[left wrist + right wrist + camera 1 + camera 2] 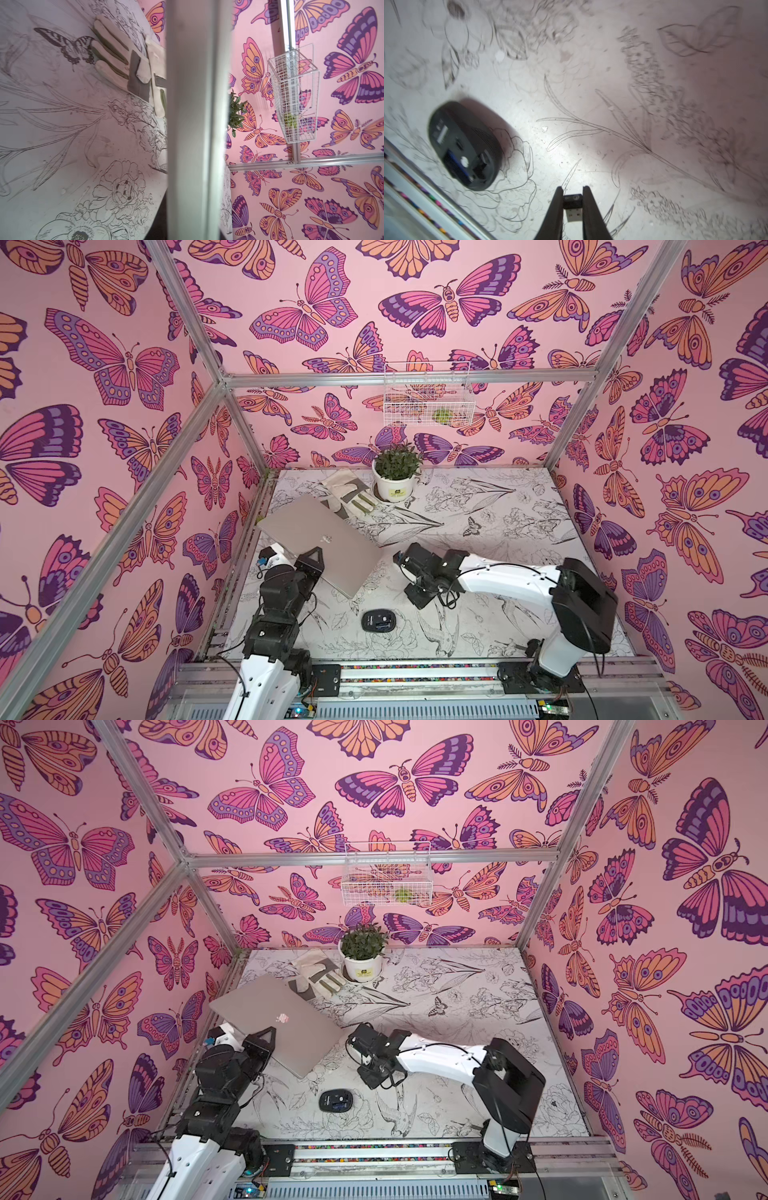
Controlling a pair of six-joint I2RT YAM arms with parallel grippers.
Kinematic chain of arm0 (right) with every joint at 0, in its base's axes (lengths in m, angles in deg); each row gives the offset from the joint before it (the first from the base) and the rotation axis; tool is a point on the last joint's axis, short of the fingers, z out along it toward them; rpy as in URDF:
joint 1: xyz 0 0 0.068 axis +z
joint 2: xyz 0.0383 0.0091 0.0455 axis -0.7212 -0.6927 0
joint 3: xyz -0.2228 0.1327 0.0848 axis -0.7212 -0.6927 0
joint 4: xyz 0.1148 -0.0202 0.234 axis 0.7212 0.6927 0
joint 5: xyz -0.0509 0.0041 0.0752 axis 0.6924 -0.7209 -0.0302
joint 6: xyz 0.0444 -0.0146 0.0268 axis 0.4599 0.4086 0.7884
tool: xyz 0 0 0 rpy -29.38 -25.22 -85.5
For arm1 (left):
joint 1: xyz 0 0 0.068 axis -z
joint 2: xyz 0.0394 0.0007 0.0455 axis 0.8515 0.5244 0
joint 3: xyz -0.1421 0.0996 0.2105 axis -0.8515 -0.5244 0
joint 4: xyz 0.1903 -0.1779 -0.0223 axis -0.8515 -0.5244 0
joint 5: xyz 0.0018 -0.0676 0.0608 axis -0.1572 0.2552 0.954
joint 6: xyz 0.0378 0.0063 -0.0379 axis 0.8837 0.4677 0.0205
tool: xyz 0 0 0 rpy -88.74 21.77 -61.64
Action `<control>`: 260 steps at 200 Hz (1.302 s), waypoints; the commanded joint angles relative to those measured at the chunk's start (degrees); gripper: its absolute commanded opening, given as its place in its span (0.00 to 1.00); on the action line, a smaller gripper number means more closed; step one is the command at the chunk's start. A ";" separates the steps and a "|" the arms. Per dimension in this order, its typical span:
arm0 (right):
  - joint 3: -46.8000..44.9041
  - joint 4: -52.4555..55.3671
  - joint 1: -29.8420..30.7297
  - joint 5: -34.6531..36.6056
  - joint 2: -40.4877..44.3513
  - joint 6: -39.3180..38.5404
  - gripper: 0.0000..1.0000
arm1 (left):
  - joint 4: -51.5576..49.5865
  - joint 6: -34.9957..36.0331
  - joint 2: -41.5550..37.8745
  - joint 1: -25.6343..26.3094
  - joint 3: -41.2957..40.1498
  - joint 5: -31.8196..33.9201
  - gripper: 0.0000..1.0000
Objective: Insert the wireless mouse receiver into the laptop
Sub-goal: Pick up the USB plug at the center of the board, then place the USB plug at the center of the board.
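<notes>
Right gripper [572, 189] pinches wireless mouse receiver [572, 202] by its black cap, metal plug pointing back toward wrist. Receiver held over table [633, 124], apart from laptop [307, 531]. Left gripper [313, 559] clamped on laptop's near-left edge, one finger over closed lid. Black mouse [377, 621] lies underside up on table, nearer robot than laptop, between arms.

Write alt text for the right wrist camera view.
The right gripper pinches the wireless mouse receiver between its two black fingers, metal plug toward the camera. Apart from it, the black mouse lies underside up on the flower-printed table.
</notes>
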 commanded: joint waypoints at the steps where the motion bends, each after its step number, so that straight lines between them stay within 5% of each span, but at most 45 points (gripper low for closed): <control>1: -0.88 4.38 -4.42 3.29 2.92 20.48 0.08 | 18.00 1.80 0.03 0.05 -0.39 -6.33 0.00; 61: -12.06 -7.16 -11.72 -2.21 10.20 58.87 0.11 | 29.13 -2.76 -3.48 4.76 -11.31 2.52 0.00; 118: -15.48 -9.53 -12.34 -1.66 8.22 76.44 0.14 | 34.59 -5.52 0.61 10.47 -14.34 9.29 0.00; 182: -17.66 -11.15 -14.24 -2.55 5.18 78.08 0.21 | 38.09 -6.54 4.36 12.22 -14.53 11.87 0.00; 219: -17.68 -11.59 -15.35 -2.60 5.44 75.07 0.42 | 38.08 -6.54 4.02 12.24 -14.55 11.89 0.00; 245: -15.43 -8.35 -16.39 -1.98 7.46 67.46 0.47 | 37.26 -6.24 4.09 12.22 -13.70 9.82 0.00; 260: -11.37 -4.10 -16.74 -0.98 9.09 55.37 0.47 | 34.11 -5.09 4.31 12.22 -11.83 6.44 0.00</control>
